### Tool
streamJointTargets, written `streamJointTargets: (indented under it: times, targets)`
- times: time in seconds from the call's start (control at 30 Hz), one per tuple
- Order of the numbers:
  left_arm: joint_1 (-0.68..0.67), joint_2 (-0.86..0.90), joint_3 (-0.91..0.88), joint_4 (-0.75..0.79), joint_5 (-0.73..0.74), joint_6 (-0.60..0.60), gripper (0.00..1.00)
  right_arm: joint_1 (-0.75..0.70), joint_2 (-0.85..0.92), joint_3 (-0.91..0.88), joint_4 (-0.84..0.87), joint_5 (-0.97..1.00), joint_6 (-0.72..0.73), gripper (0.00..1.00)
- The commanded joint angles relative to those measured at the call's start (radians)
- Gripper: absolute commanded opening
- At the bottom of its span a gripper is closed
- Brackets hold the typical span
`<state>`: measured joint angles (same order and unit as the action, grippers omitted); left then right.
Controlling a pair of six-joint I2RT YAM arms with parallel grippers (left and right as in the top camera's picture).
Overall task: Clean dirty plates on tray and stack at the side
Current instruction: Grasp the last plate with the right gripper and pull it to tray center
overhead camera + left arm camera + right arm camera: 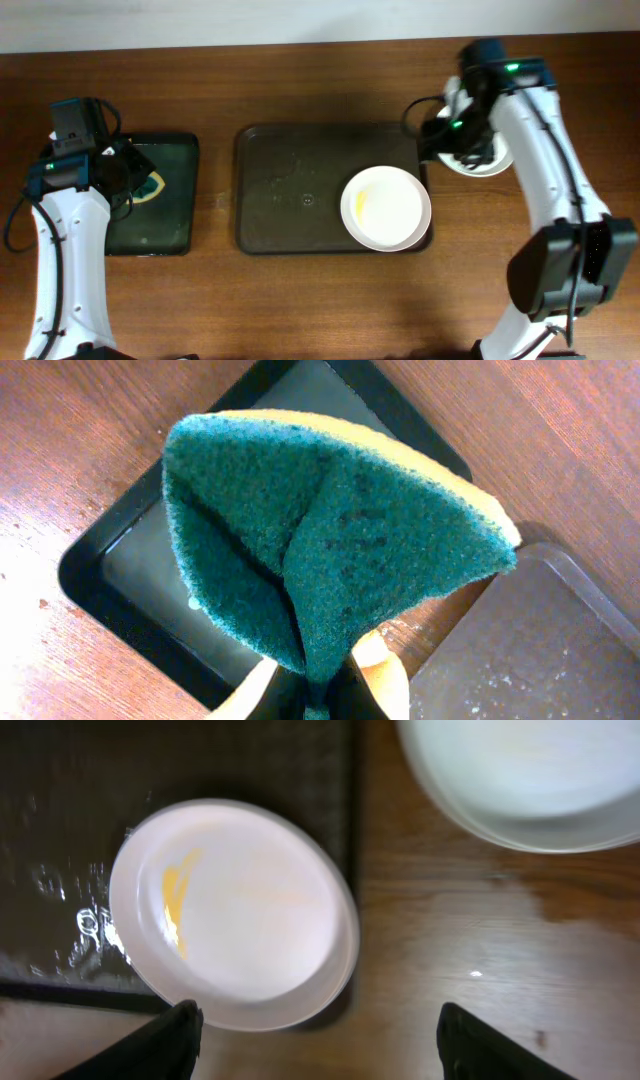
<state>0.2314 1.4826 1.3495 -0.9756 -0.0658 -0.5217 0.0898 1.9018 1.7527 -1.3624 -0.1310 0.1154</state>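
A white plate with a yellow smear point(386, 208) lies at the right end of the dark brown tray point(290, 190), overhanging its rim. It also shows in the right wrist view point(235, 910). Another white plate point(492, 166) sits on the table right of the tray, partly hidden by my right arm; in the right wrist view it is blurred at the top point(530, 780). I cannot tell whether it is one plate or a stack. My right gripper point(315, 1040) is open and empty above the table between the two plates. My left gripper point(320, 685) is shut on a green and yellow sponge point(330, 530).
A smaller black tray point(165, 215) lies at the left, under my left gripper point(135, 180) and the sponge; it also shows in the left wrist view point(120, 570). The brown tray's surface point(200, 760) looks wet. The table's far edge runs along the top.
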Motion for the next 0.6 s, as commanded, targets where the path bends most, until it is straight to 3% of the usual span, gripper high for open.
streamJointTargets:
  times: [0.0,0.03,0.13,0.57]
  targets:
    - [0.003,-0.020,0.011,0.005,-0.001,-0.008,0.00,0.092,0.003,-0.200,0.152,0.061,0.049,0.57]
    - [0.002,-0.020,0.011,0.005,-0.001,-0.008,0.00,0.098,0.003,-0.296,0.203,0.102,0.140,0.54]
    - [0.003,-0.020,0.011,0.005,-0.001,-0.008,0.00,0.099,0.003,-0.418,0.275,0.103,0.182,0.54]
    - [0.003,-0.020,0.011,0.013,0.000,-0.008,0.00,0.100,0.007,-0.480,0.325,0.117,0.215,0.47]
